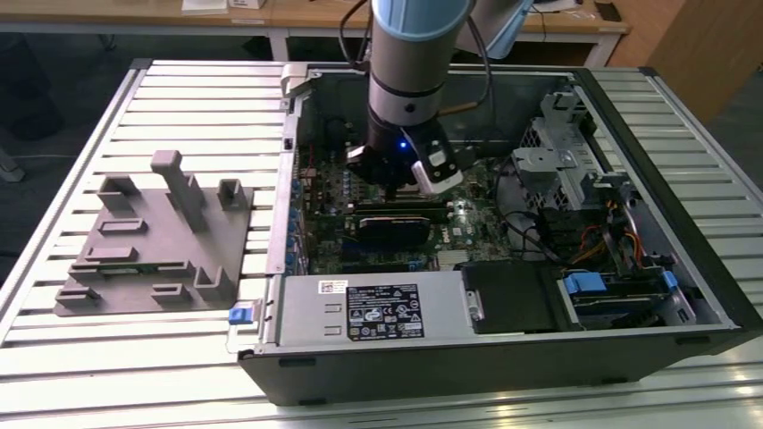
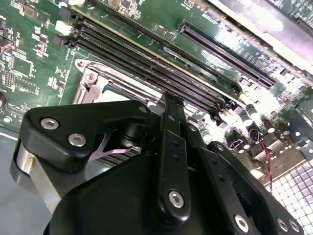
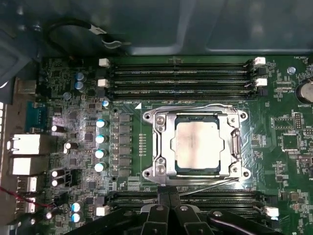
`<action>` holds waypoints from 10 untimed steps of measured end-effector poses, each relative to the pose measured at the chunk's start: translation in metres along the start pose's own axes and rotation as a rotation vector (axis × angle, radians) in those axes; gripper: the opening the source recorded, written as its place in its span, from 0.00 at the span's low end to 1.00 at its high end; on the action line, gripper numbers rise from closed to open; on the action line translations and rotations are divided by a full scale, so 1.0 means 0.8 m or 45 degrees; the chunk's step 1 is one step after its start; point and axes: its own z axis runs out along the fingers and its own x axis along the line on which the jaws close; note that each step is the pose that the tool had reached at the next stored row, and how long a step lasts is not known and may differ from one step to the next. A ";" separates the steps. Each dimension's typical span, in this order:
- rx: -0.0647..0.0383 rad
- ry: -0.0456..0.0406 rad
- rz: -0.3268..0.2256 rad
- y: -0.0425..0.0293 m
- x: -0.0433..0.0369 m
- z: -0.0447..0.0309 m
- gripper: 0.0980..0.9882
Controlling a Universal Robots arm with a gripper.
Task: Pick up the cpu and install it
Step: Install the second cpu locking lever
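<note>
The cpu (image 3: 197,145) lies flat in the metal-framed socket (image 3: 159,142) on the green motherboard (image 3: 73,152) in the first wrist view, its pale silver top facing the camera and nothing touching it. Dark memory slots (image 3: 181,78) run along the socket's 12 o'clock side, and a second bank runs along its 6 o'clock side, just past the black linkage of the gripper (image 3: 169,196). The jaws appear pressed together with nothing between them, though their tips are hard to make out.

In the exterior view the arm (image 1: 409,63) reaches straight down into the open computer case (image 1: 501,357), and the gripper (image 1: 399,183) hangs just above the motherboard near the case's middle. A grey fixture (image 1: 155,241) sits on the slatted counter (image 1: 71,143) at about 9 o'clock from the case, well apart from the gripper.

In the second wrist view the gripper's black body (image 2: 161,196) blocks most of the socket; a corner of the socket frame (image 2: 90,78) shows beside it.
</note>
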 end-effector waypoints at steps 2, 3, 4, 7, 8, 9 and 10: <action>-0.005 0.000 0.000 -0.0008 0.002 -0.0001 0.01; -0.007 0.000 0.000 -0.0013 0.004 -0.0001 0.01; -0.010 0.000 0.000 -0.0016 0.005 -0.0002 0.01; -0.016 0.000 0.000 -0.0019 0.007 0.0018 0.01; -0.017 0.000 0.000 -0.0022 0.007 0.0028 0.01; -0.020 0.001 0.000 -0.0024 0.007 0.0041 0.01; -0.022 0.001 0.000 -0.0026 0.007 0.0052 0.01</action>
